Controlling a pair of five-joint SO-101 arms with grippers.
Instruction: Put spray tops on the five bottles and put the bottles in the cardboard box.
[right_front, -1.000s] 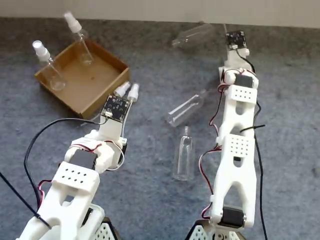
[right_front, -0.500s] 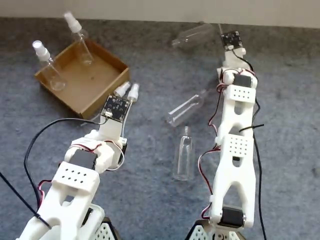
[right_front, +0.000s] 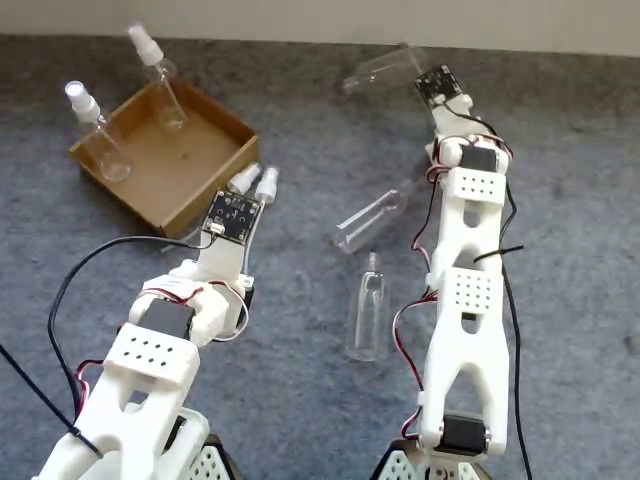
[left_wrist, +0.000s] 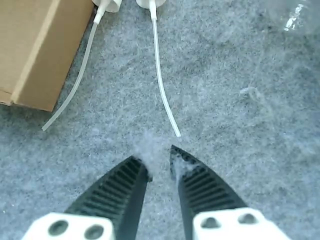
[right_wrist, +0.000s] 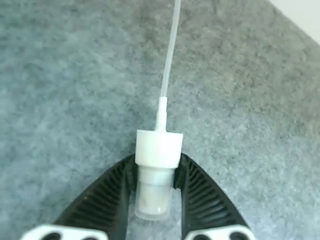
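The cardboard box (right_front: 205, 185) sits at the back left, with two capped bottles (right_front: 100, 140) (right_front: 162, 88) standing in it. Three uncapped bottles lie on the carpet: one at the back (right_front: 385, 68), one mid-table (right_front: 372, 218), one nearer (right_front: 366, 305). My right gripper (right_wrist: 156, 160) is shut on a white spray top (right_wrist: 158, 150), whose tube points away from it, close to the back bottle. My left gripper (left_wrist: 157, 159) hovers narrowly open over the carpet, just short of the tubes of two loose spray tops (right_front: 245, 178) (right_front: 267, 183) beside the box (left_wrist: 35, 50).
Grey carpet covers the table. A pale wall edge (right_front: 320, 20) runs along the back. A black cable (right_front: 80, 270) loops left of the left arm. Open carpet lies at the far right and in front of the box.
The right arm's wrist has swung left toward the bottle lying at the back, carrying the spray top. The left arm has kept still.
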